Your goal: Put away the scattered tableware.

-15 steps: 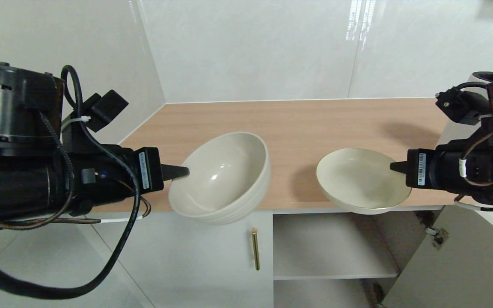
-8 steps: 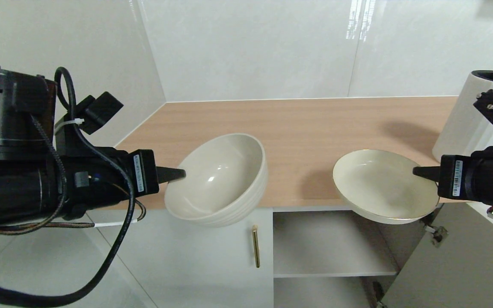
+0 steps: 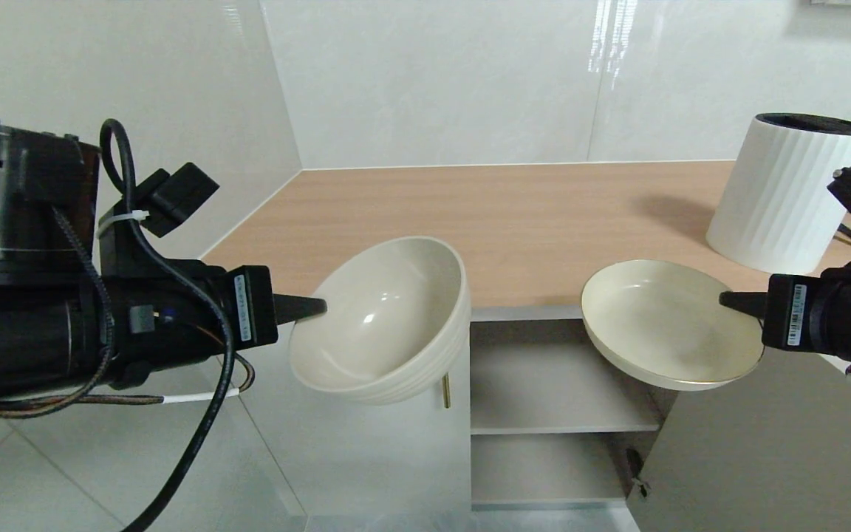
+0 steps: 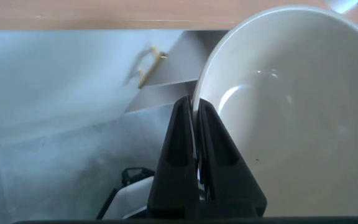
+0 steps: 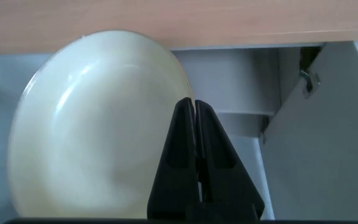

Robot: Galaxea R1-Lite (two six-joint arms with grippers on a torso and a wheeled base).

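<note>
Clamped on bowl (image 3: 388, 318) rim with left gripper (image 3: 315, 305), aloft just left of cabinet (image 3: 544, 399) opening. Clamped on plate (image 3: 665, 321) rim with right gripper (image 3: 728, 299), aloft before cabinet's top right corner, near its open door (image 3: 765, 458).

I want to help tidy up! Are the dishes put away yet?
Not yet. The cupboard is open and both dishes are off the counter. The left gripper holds the bowl by its rim, the right gripper the plate. Both must go onto a shelf.
</note>
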